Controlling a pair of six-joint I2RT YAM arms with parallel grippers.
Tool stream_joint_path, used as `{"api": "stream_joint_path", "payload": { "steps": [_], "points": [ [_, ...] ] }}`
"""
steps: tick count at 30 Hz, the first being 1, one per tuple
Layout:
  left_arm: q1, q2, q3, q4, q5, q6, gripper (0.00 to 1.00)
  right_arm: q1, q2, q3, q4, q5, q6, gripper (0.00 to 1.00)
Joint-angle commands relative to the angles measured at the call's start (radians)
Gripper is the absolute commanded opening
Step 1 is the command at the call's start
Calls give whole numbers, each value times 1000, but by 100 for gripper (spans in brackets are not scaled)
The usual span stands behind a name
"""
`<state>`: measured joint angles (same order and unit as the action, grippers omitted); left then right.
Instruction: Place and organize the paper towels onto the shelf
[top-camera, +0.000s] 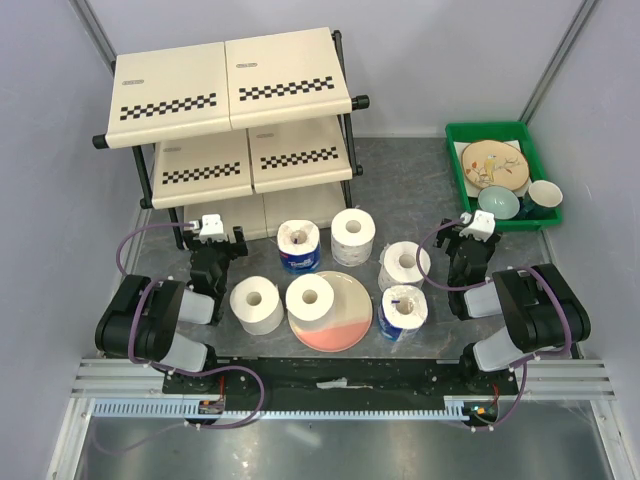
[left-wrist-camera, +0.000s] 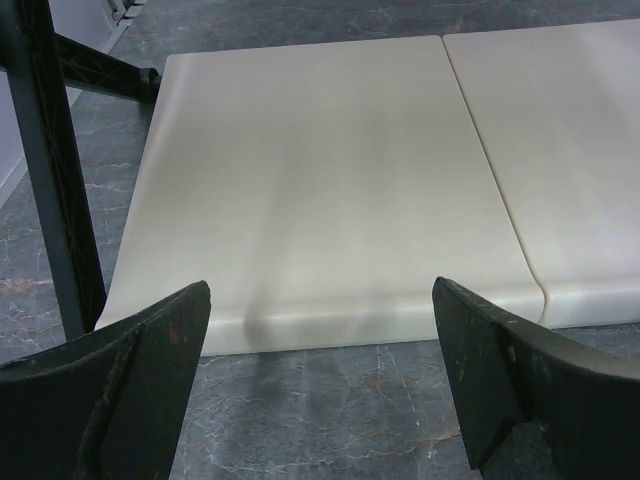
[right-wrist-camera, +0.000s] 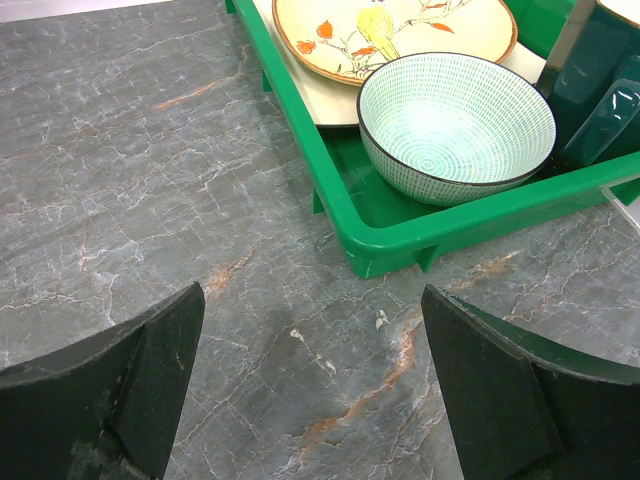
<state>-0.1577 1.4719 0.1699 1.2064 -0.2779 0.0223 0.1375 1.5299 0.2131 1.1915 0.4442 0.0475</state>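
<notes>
Six paper towel rolls stand on the table in front of the shelf (top-camera: 230, 85). Two are in blue wrappers: one (top-camera: 299, 247) near the shelf, one (top-camera: 403, 312) at the front right. Unwrapped rolls stand at the front left (top-camera: 257, 304), behind the middle (top-camera: 353, 236) and at the right (top-camera: 404, 265). Another unwrapped roll (top-camera: 311, 298) stands on the pink plate (top-camera: 345, 325). My left gripper (top-camera: 217, 240) is open and empty, facing the shelf's bottom panel (left-wrist-camera: 330, 180). My right gripper (top-camera: 468, 238) is open and empty over bare table.
A green tray (top-camera: 455, 160) of dishes sits at the back right; its corner (right-wrist-camera: 400, 235), a patterned bowl (right-wrist-camera: 455, 120) and a painted plate (right-wrist-camera: 390, 30) show ahead of my right gripper (right-wrist-camera: 312, 340). The shelf's black frame post (left-wrist-camera: 50, 170) stands left of my left gripper (left-wrist-camera: 320, 330).
</notes>
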Motion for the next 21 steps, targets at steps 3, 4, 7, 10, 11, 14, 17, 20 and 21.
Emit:
{"api": "stream_joint_path", "payload": {
  "steps": [3, 4, 7, 10, 11, 14, 17, 20, 21],
  "points": [
    [6, -18, 17, 38, 0, 2, 99, -1, -2, 9, 36, 1, -3, 98],
    [6, -18, 17, 38, 0, 4, 99, -1, -2, 11, 36, -1, -3, 98],
    [6, -18, 17, 38, 0, 4, 99, -1, -2, 11, 36, -1, -3, 98],
    [6, -18, 17, 38, 0, 4, 99, 1, -2, 11, 37, -1, -1, 98],
    [6, -16, 17, 36, 0, 4, 99, 1, -2, 11, 36, 1, -1, 98],
    [7, -16, 22, 30, 2, 2, 99, -1, -2, 12, 36, 1, -1, 98],
    [6, -25, 8, 62, -30, 5, 99, 1, -4, 11, 36, -1, -3, 98],
    [1, -70, -7, 47, -20, 5, 99, -1, -2, 11, 36, -1, -1, 98],
    [-9, -99, -6, 48, -71, 10, 100, -1, -2, 11, 36, -1, -3, 98]
  ]
}}
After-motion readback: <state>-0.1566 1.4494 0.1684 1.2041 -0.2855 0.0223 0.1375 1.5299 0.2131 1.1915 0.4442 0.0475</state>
